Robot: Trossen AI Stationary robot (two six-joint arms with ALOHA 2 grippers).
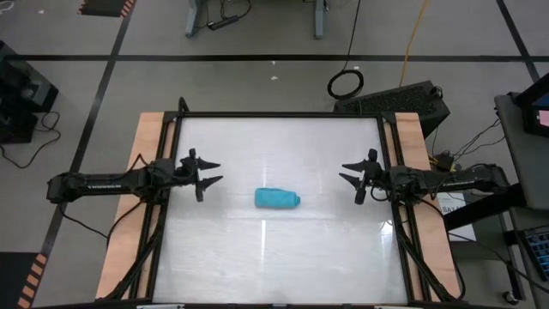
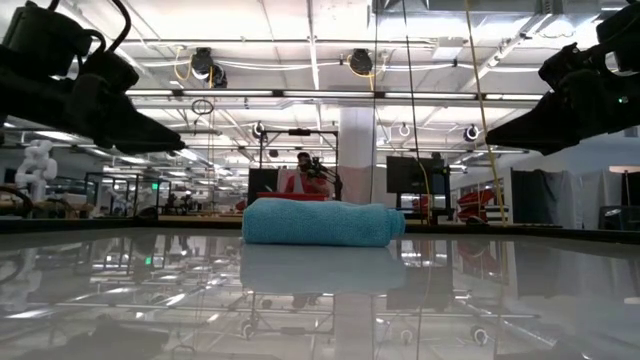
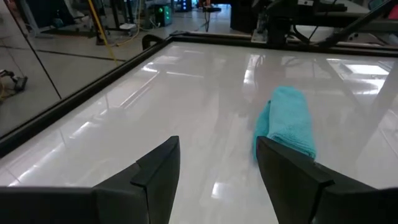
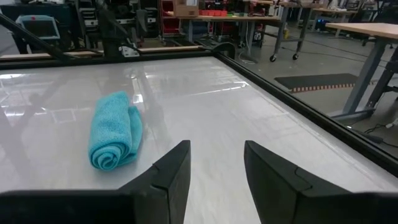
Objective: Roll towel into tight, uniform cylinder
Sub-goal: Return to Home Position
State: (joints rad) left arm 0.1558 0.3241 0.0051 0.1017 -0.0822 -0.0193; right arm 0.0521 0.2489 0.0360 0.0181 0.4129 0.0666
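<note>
The turquoise towel point(image 1: 276, 198) lies rolled into a short cylinder on its side near the middle of the white table. It also shows in the low view point(image 2: 320, 222), the left wrist view point(image 3: 287, 119) and the right wrist view point(image 4: 115, 130), where its spiral end faces the camera. My left gripper point(image 1: 206, 172) is open, above the table to the left of the towel, apart from it. My right gripper point(image 1: 350, 175) is open, above the table to the right of the towel, apart from it.
The white tabletop point(image 1: 283, 249) has a black frame point(image 1: 279, 115) and wooden side strips point(image 1: 141, 172). A person point(image 2: 305, 172) sits far behind the table in the low view. Cables and stands lie on the floor beyond the far edge.
</note>
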